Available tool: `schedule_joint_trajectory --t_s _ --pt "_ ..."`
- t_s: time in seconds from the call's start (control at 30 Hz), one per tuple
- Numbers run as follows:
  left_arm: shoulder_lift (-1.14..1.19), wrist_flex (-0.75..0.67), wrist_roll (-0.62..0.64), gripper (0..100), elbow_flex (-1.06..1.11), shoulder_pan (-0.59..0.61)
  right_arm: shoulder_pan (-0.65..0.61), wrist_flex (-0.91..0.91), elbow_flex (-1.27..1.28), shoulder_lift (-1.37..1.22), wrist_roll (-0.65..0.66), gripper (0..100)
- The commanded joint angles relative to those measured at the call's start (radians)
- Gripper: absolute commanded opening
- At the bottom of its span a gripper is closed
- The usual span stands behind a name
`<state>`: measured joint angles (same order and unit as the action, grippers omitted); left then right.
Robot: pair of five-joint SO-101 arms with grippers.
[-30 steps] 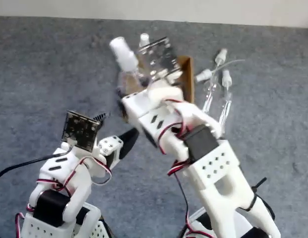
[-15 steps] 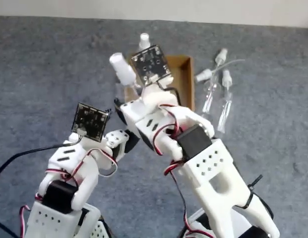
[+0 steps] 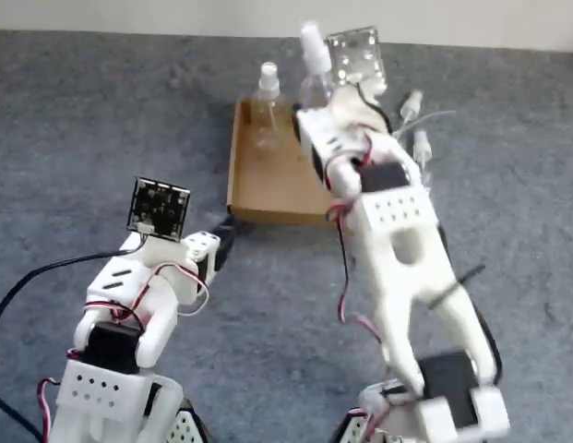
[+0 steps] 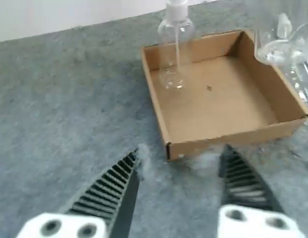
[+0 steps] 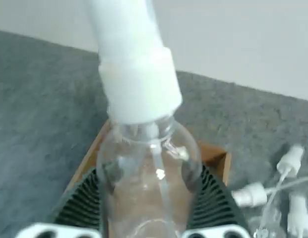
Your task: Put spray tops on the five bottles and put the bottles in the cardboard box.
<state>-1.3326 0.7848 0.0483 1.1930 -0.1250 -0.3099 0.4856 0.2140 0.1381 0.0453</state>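
Between the black ridged fingers (image 5: 77, 208) of the right tool (image 5: 146, 208), a clear bottle (image 5: 149, 168) is clamped upright. It is held by its body, with a white spray top (image 5: 136, 84) fitted on its neck. Below and just beyond this tool is the far right corner of the box (image 5: 220, 158), shallow, open-topped, of brown card, resting on the grey desk (image 5: 34, 99). Off to the tool's right, outside the box wall, several loose bottles (image 5: 249, 193) with white tops lie close together on the desk.

Over on the other side, the left tool (image 4: 181, 183) sits low above the desk. Its two fingers are spread wide with nothing between them. Just ahead of its tips is the near wall of the box, close to the near left corner. Farther ahead, inside the box at its far left corner, a second bottle (image 4: 174, 54) stands upright with its top on, well apart from the left tool.
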Motion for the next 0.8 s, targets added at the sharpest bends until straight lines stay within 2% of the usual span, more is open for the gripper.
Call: schedule_joint_trajectory --t_s 0.0,0.2,0.33,0.77 --pt "0.002 -0.023 -0.002 10 -0.005 0.044 0.018 -0.156 -0.154 -0.173 0.014 0.3" --pt "0.002 -0.097 0.000 9 0.042 0.048 0.018 -0.214 -0.300 -0.449 -0.002 0.4" --pt "0.002 -0.132 -0.003 9 0.064 0.045 0.054 -0.315 -0.343 -0.535 -0.155 0.4" --pt "0.002 -0.133 -0.003 9 0.067 0.042 0.071 -0.512 -0.341 -0.656 -0.130 0.4"
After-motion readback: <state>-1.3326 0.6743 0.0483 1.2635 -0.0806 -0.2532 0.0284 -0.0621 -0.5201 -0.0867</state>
